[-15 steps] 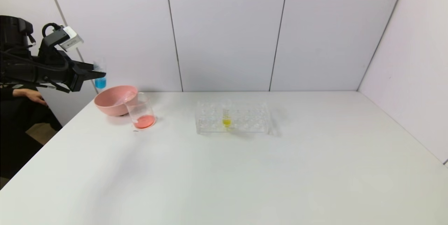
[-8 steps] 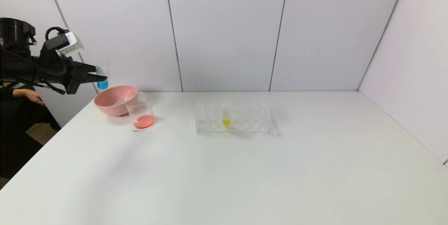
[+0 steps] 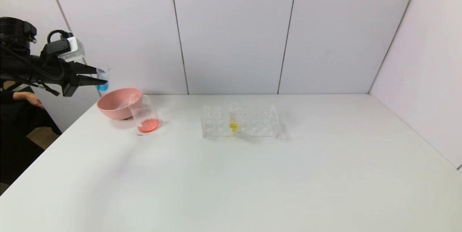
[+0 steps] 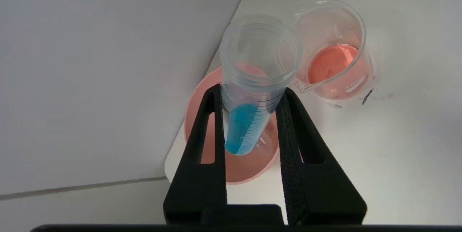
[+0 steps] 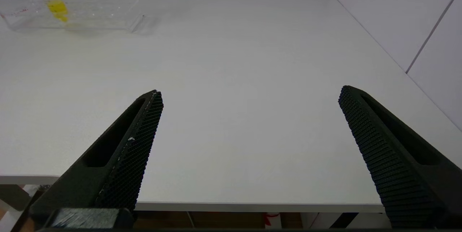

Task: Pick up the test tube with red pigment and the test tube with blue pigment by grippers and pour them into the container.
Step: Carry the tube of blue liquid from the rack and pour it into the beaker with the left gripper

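On the head view I have my left gripper [image 3: 102, 76] at the far left of the frame, raised above the table [image 3: 231, 174] and pointing right. Its fingers are clamped on the blue tube [image 3: 103, 78], which hangs just above and left of the pink bowl [image 3: 117, 103]. The beaker [image 3: 145, 115] stands touching the bowl's right side, left of centre, with a layer of orange-red liquid at its bottom. Near the middle of the frame sits the clear rack [image 3: 240, 122], holding one tube with yellow liquid [image 3: 233, 118] upright. I cannot find a separate red tube in this view. A person's hand [image 3: 30, 98] shows at the left edge, below my arm.

On the left wrist view the two black fingers [image 4: 211, 134] rise from the bottom of the frame and pinch the blue tube [image 4: 252, 84] at its middle. Its open mouth sits in the upper centre and the blue liquid is down at the rounded end, between the fingers. Behind it lies the pink bowl [image 4: 234, 169], and the beaker [image 4: 334, 53] with its orange-red liquid is at upper right.

On the right wrist view my right gripper [image 5: 251, 96] is spread wide and holds nothing, raised above the table near the table's [image 5: 231, 80] near edge. The rack [image 5: 94, 3] with the yellow tube [image 5: 54, 3] is at the upper left
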